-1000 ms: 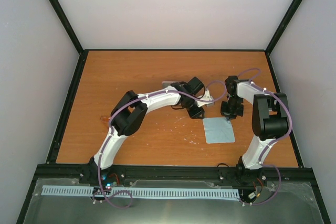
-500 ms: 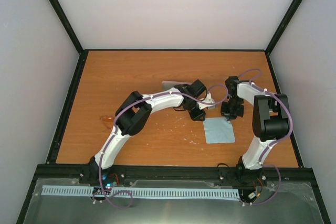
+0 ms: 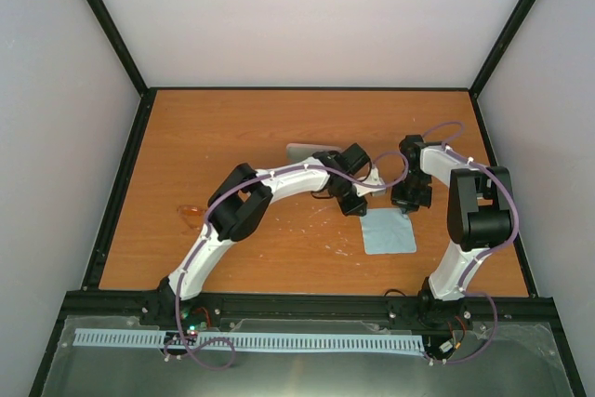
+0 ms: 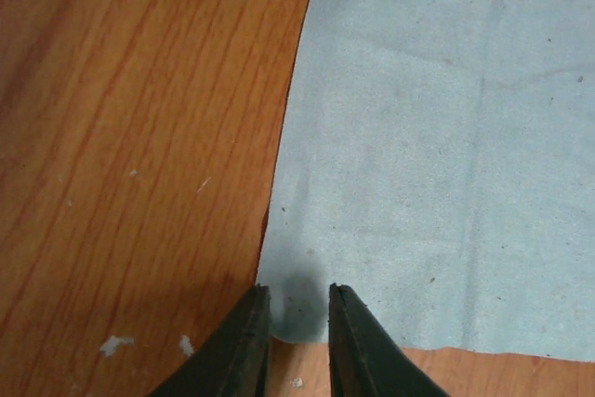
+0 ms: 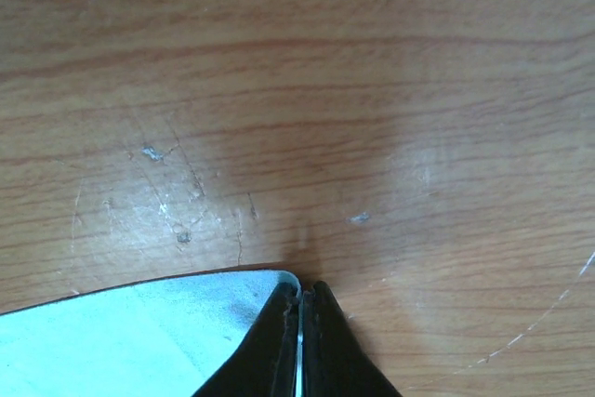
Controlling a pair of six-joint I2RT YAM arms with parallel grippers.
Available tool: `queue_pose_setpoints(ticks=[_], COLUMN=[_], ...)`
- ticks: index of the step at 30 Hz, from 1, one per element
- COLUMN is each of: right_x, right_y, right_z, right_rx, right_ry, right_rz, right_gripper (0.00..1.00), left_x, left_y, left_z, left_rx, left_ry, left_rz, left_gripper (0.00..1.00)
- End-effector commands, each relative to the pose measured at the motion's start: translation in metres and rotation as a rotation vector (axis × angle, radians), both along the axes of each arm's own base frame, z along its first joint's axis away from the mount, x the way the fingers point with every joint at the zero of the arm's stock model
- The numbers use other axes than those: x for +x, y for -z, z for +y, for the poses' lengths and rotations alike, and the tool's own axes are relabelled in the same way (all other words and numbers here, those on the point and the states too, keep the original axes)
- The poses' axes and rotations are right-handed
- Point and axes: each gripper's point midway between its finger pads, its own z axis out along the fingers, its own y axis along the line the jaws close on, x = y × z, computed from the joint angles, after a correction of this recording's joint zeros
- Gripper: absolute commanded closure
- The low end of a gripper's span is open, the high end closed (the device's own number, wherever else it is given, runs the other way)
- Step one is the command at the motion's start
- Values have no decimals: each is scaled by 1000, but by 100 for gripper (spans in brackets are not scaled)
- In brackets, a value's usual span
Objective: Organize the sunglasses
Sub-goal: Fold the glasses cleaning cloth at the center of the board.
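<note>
The sunglasses [image 3: 190, 215], small with orange lenses, lie at the table's left side, far from both grippers. A light blue cloth [image 3: 388, 231] lies flat at centre right. My left gripper [image 3: 359, 207] hovers at the cloth's far-left corner. In the left wrist view the left gripper [image 4: 299, 293] is open by a narrow gap, with the corner of the cloth [image 4: 437, 155] lying between its tips. My right gripper [image 3: 410, 208] is at the far-right corner. In the right wrist view the right gripper [image 5: 300, 287] is shut on the edge of the cloth [image 5: 139, 332].
A pale flat rounded object [image 3: 305, 149] lies behind the left arm, partly hidden by it. A black frame [image 3: 307, 302] borders the wooden table [image 3: 232, 127]. Small white flecks mark the wood near the cloth.
The left arm has shifted only slightly at the cloth's corner, and its jaws have narrowed. The right gripper has stayed shut on the other corner.
</note>
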Motion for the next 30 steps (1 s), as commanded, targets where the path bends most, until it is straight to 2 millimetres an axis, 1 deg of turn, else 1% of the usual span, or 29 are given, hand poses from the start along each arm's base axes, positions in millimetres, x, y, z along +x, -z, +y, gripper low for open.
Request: queue_pose_setpoints(ticks=[1,5,8,10,12,15,22,26,30], right_x=[1,0,0,1,2,5,19,30,43], right_y=[-7,-8,-9,-9,-11,-13,-15,-16,-18], right_z=[-1,-1,-1,-2,-3,-3,-3,-3,1], right_rx=[-7,-9,-10,-12,-18,-19,-12,-2,24], right_ry=[16,16,16,16,15,13,7,-1,-13], right_rz=[-28,-31,-32,-35,-41,-59,-111,-128,-160], right_gripper=[97,97,97,97,97,97,97,97,97], left_x=[-14,-14,-15,-16,-12,2,31,43,55], left_y=[4,11,15,16,14,7,-19,-25,-30], left_z=[-1,2,3,3,2,1,-4,-1,-1], left_rx=[26,53,65,68,70,82,56,53,45], left_ry=[37,40,43,45,44,35,21,17,10], left_rz=[8,-14,-27,-29,-51,-126,-263,-303,-342], left_gripper=[81,90,99,99,99,99,99,99,99])
